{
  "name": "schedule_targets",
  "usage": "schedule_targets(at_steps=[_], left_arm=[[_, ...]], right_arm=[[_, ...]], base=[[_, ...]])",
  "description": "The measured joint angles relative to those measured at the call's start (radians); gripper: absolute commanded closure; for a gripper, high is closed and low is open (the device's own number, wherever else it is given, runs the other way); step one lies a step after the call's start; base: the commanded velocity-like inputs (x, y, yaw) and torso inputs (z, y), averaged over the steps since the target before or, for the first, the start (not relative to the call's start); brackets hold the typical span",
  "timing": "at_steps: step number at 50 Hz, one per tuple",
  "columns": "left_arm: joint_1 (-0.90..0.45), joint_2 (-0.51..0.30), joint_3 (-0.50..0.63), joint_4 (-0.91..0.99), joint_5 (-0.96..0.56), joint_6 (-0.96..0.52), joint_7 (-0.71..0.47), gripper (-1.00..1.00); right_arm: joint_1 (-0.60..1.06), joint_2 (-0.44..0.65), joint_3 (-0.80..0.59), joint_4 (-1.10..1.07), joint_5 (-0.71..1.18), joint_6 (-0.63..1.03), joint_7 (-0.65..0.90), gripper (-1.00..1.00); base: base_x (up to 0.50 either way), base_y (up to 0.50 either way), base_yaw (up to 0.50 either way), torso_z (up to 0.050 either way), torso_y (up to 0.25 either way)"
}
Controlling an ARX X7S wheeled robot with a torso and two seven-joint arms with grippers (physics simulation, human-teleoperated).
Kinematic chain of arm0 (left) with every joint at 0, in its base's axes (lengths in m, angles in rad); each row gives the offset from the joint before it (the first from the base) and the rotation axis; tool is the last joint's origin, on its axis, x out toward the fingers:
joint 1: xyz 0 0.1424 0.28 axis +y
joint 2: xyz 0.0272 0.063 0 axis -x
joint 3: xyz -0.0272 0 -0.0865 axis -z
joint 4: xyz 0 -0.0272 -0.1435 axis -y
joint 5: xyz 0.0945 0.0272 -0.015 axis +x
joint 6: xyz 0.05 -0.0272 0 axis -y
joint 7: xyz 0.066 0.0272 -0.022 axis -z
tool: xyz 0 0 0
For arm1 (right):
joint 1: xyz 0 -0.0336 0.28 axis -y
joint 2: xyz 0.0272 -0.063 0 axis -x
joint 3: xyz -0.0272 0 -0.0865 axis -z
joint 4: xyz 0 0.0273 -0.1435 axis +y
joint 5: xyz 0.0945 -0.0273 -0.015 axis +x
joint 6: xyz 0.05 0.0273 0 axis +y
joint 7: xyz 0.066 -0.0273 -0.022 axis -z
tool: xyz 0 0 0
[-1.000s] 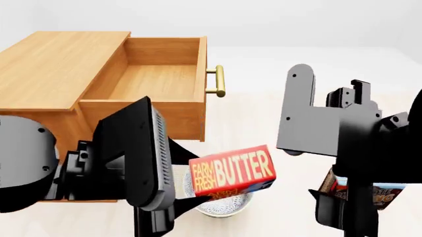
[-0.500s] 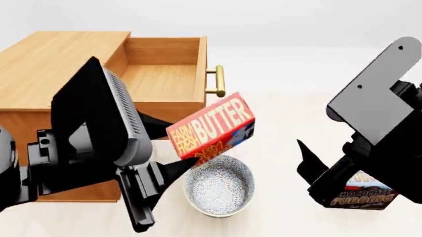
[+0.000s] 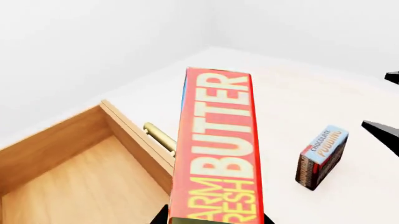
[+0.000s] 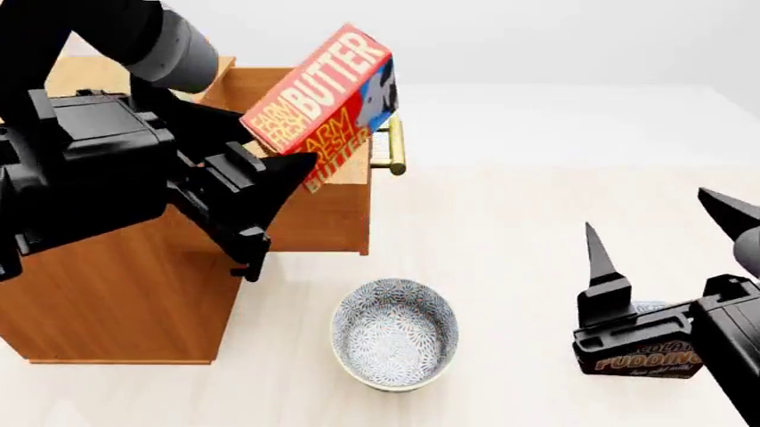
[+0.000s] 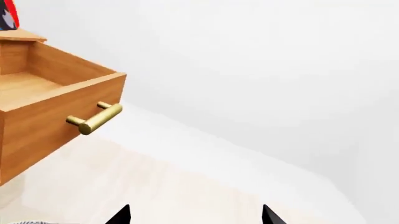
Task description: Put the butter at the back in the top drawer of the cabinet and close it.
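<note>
Butter [image 4: 319,102] (held tilted) above the pulled-out top drawer [image 4: 338,200]; bowl [image 4: 394,333] below.

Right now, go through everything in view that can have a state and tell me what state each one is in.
top drawer: pulled open, nothing seen inside.
butter: held aloft, tilted, over the drawer front.
left gripper: shut on the butter.
right gripper: open, holding nothing.
chocolate pudding box: standing on the floor, unheld.
bowl: upright, empty, on the floor.

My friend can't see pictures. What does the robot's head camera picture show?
The left gripper holds a tilted red and yellow butter box above the open top drawer of a wooden cabinet. A patterned bowl sits on the floor, and the open right gripper hangs over a chocolate pudding box.
</note>
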Motion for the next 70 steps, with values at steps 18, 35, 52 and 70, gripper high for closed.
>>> schedule_targets(at_steps=[18,35,52,70], left_arm=[[-0.108,0.207,0.088,-0.394,0.092,-0.069,-0.010,1.00],[-0.156,0.402,0.193,-0.753,0.289,-0.074,0.138,1.00],[-0.177,0.626,0.320,-1.202,0.504,0.004,0.388,1.00],[-0.151,0.827,0.410,-1.608,0.642,0.106,0.637,1.00]], right_arm=[[-0.213,0.055,-0.179,-0.050,-0.367,-0.319,0.069,-1.00],[-0.283,0.064,-0.241,-0.059,-0.500,-0.394,0.092,-1.00],[-0.299,0.065,-0.253,-0.060,-0.535,-0.399,0.096,-1.00],[-0.289,0.065,-0.237,-0.060,-0.523,-0.378,0.107,-1.00]], base=[[0.00,0.00,0.00,0.001,0.001],[0.00,0.00,0.00,0.001,0.002],[0.00,0.00,0.00,0.000,0.001],[0.00,0.00,0.00,0.001,0.002]])
